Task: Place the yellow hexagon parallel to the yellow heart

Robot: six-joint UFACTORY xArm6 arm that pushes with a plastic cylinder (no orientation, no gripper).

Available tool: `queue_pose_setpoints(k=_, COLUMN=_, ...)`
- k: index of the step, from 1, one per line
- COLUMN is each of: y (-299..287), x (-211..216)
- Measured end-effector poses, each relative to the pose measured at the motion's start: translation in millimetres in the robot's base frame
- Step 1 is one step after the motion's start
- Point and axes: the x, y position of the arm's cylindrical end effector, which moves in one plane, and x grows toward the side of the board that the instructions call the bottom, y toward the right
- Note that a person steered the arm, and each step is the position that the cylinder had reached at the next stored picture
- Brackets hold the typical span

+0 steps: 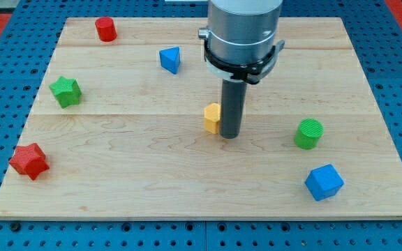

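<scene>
A yellow block (211, 117) lies near the middle of the wooden board (152, 174). Only its left part shows; the rod hides the rest, so I cannot tell its shape for sure. My tip (229, 135) rests on the board right against the yellow block's right side. No second yellow block shows; the arm's grey body covers the board above the rod.
A blue triangle (170, 59) lies up and left of the rod. A red cylinder (105, 29) sits at top left, a green star (65, 91) at left, a red star (28, 161) at bottom left. A green cylinder (308, 134) and a blue cube (324, 182) lie at right.
</scene>
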Motion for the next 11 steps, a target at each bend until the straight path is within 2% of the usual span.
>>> queue_pose_setpoints(k=1, y=-60.4, x=2.5)
queue_pose_setpoints(k=2, y=-83.6, x=-10.6)
queue_pose_setpoints(k=3, y=-68.7, x=-23.7)
queue_pose_setpoints(k=6, y=99.1, x=-24.4)
queue_pose_setpoints(k=7, y=132.9, x=-64.8)
queue_pose_setpoints(k=9, y=140.8, x=-41.3)
queue_pose_setpoints(k=11, y=74.7, x=-8.4)
